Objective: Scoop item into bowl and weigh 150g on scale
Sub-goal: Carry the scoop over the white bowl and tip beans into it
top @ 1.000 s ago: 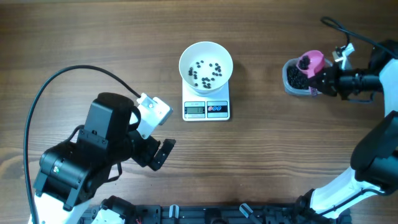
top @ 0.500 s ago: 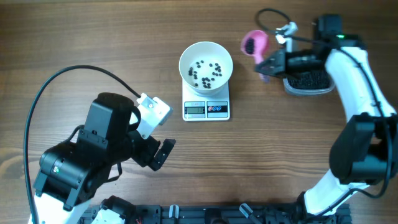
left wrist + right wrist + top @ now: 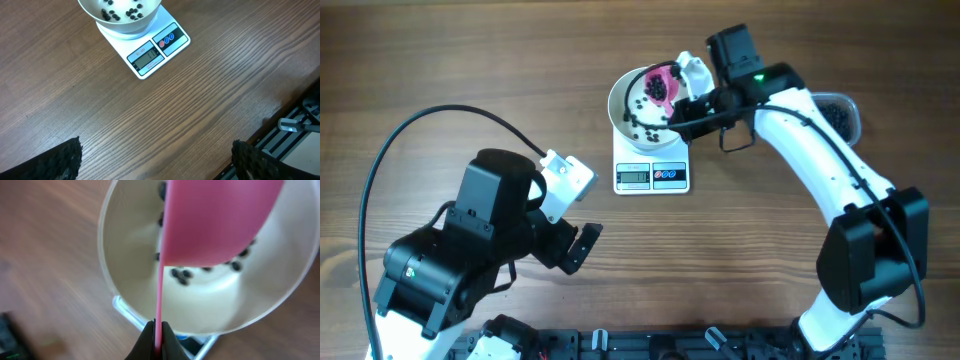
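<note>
The white bowl (image 3: 620,100) stands on the white scale (image 3: 652,176) and has a scatter of black beads (image 3: 642,122) on its bottom. My right gripper (image 3: 694,103) is shut on the thin handle of a pink scoop (image 3: 660,85), which hangs over the bowl with beads in it. In the right wrist view the gripper (image 3: 158,335) pinches the handle, and the scoop (image 3: 215,220) covers much of the bowl (image 3: 130,280). My left gripper (image 3: 582,245) rests open near the front left, with its fingertips (image 3: 70,160) wide apart over bare wood. The left wrist view shows the scale (image 3: 150,55) and the bowl (image 3: 125,25).
A clear tub (image 3: 835,110) of black beads stands right of the scale, partly behind my right arm. A black cable (image 3: 420,130) loops over the left side of the table. A dark rail (image 3: 650,345) runs along the front edge.
My right arm has swung left from the clear tub, carrying the pink scoop with beads to above the bowl. The left arm has not moved.
</note>
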`<state>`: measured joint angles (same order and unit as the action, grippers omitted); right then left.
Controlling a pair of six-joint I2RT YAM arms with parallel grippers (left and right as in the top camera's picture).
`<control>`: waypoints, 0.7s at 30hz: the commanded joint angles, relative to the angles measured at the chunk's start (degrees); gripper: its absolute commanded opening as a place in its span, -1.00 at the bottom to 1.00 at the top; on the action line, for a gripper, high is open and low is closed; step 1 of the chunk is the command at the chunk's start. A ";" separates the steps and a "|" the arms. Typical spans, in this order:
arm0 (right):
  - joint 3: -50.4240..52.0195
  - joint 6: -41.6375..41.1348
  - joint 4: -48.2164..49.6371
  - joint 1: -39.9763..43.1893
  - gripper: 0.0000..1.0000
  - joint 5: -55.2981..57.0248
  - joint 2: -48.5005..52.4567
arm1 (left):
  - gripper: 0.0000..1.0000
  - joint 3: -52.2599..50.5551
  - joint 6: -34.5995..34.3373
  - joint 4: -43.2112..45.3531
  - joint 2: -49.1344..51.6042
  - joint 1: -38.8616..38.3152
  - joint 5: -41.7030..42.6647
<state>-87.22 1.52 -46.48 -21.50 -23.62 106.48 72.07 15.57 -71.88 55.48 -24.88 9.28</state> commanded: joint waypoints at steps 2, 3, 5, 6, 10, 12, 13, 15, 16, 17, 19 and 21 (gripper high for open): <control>-1.36 4.72 2.21 -3.39 -0.91 19.67 -1.70 | 1.00 0.70 0.70 0.07 -0.31 0.42 -0.13; -1.36 5.81 2.58 -3.85 -0.91 22.16 -1.70 | 1.00 0.70 0.70 0.07 -0.31 0.42 -0.13; -1.36 7.80 3.17 -4.50 -0.91 25.18 -1.70 | 1.00 0.70 0.70 0.07 -0.31 0.42 -0.13; -1.36 8.57 3.50 -4.70 -0.91 25.83 -1.70 | 1.00 0.70 0.70 0.07 -0.31 0.42 -0.13; -1.36 9.22 4.28 -4.81 -0.91 25.77 -1.70 | 1.00 0.70 0.70 0.07 -0.31 0.42 -0.13; -1.36 9.16 4.31 -4.81 -0.91 25.75 -1.70 | 1.00 0.70 0.70 0.07 -0.31 0.42 -0.13; -1.36 8.98 4.39 -4.81 -0.91 25.75 -1.70 | 1.00 0.70 0.70 0.04 -0.31 0.42 -0.13; -1.36 9.03 4.68 -4.81 -0.91 25.73 -1.70 | 1.00 0.70 0.70 0.07 -0.31 0.42 -0.13; -1.36 8.98 4.79 -4.81 -0.91 25.64 -1.70 | 1.00 0.70 0.70 0.04 -0.31 0.42 -0.13; -1.36 9.03 4.87 -4.81 -0.91 25.18 -1.70 | 1.00 0.70 0.70 0.07 -0.31 0.42 -0.13; -1.36 9.01 5.09 -4.81 -0.91 23.54 -1.70 | 1.00 0.70 0.70 0.07 -0.31 0.42 -0.13; -1.36 9.01 5.38 -4.81 -0.91 21.27 -1.70 | 1.00 0.70 0.70 0.07 -0.31 0.42 -0.13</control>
<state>-87.22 9.56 -41.78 -26.20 0.23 106.48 72.07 15.57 -71.88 55.48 -24.88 9.28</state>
